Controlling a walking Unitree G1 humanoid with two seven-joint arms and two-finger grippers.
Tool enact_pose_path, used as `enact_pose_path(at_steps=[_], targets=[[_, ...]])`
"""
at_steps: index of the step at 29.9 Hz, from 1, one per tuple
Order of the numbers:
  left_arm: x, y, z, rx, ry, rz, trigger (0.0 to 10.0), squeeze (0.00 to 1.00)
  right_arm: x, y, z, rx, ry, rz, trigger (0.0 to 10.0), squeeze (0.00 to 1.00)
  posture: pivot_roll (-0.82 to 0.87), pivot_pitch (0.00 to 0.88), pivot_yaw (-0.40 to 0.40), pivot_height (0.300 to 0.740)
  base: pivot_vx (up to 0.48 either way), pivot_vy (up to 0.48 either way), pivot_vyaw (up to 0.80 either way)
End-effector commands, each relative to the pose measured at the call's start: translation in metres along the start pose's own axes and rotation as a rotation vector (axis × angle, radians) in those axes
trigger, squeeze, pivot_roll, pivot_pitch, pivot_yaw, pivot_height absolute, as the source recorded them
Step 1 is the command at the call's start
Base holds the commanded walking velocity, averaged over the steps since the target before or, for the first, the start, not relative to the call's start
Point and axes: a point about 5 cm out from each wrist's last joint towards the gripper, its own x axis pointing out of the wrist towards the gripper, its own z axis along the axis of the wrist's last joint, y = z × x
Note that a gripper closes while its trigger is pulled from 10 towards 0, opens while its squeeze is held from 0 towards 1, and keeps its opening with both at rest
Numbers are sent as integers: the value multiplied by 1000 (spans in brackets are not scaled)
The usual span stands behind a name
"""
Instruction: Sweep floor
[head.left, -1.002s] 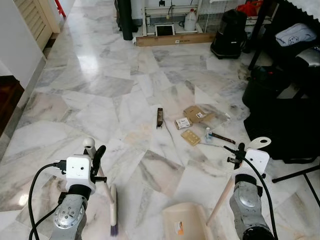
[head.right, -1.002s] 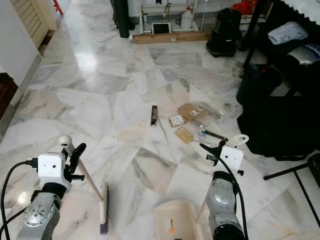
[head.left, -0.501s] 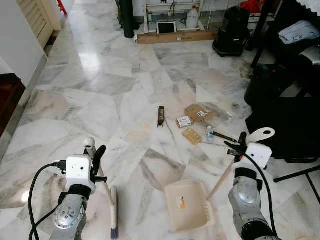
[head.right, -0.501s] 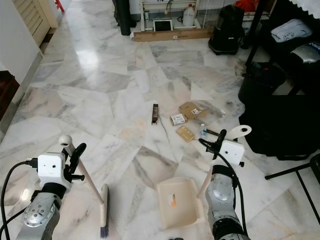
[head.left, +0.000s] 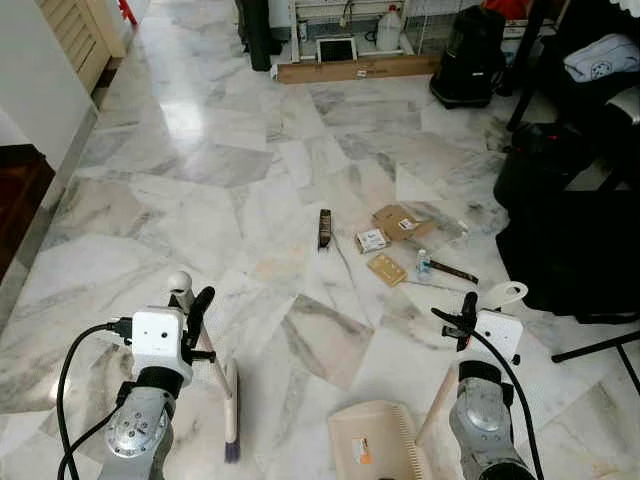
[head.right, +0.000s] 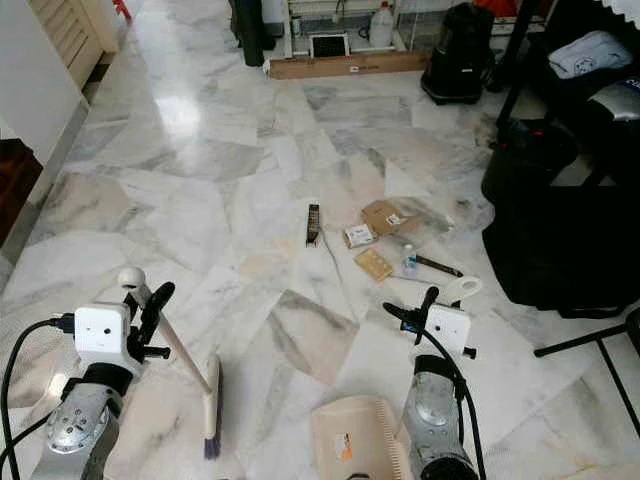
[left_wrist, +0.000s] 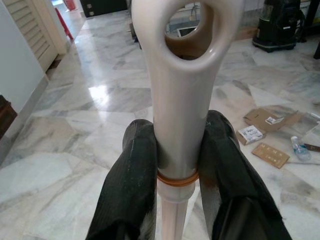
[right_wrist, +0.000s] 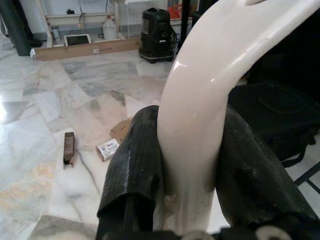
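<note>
My left gripper (head.left: 196, 300) is shut on the cream handle of a broom (head.left: 230, 412), whose head rests on the marble floor at my lower left. In the left wrist view both black fingers (left_wrist: 131, 172) clamp that broom handle (left_wrist: 180, 105). My right gripper (head.left: 457, 315) is shut on the long handle of a cream dustpan (head.left: 372, 450), whose pan lies on the floor close in front of me. The right wrist view shows the dustpan handle (right_wrist: 200, 100) squeezed between the fingers. Litter lies ahead: a brown bar (head.left: 324, 228), flat cardboard (head.left: 398, 220), a small box (head.left: 372, 240), a tan card (head.left: 386, 269) and a small bottle (head.left: 423, 263).
Black bags (head.left: 565, 240) and a stand's leg (head.left: 592, 349) crowd the right side. A black vacuum (head.left: 470, 55) and a long cardboard box (head.left: 355, 70) stand at the far end. A white wall (head.left: 30, 100) and a dark step (head.left: 15, 195) border the left.
The dustpan slid forward half a second ago and has drawn back close to me. The broom has hardly moved. The whole view has shifted slightly.
</note>
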Motion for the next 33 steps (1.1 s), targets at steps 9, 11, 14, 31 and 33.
enact_pose_path(at_steps=[9,11,14,31,33], targets=[[0,2,8,2,-32,0,10000,0,11,-1,16,5,-84,-19,10000,0,69,186,38,740,0,0,0],[0,2,8,2,-33,0,10000,0,13,0,19,14,-99,-22,10000,0,66,186,38,740,0,0,0],[0,2,8,2,-33,0,10000,0,14,1,21,21,-108,-18,10000,0,65,187,40,740,0,0,0],[0,1,9,-5,-41,-13,10000,0,8,-2,12,8,-68,-32,10000,0,69,188,41,740,0,0,0],[0,1,9,-6,-42,-13,10000,0,9,-2,13,9,-74,-34,10000,0,69,188,41,740,0,0,0]])
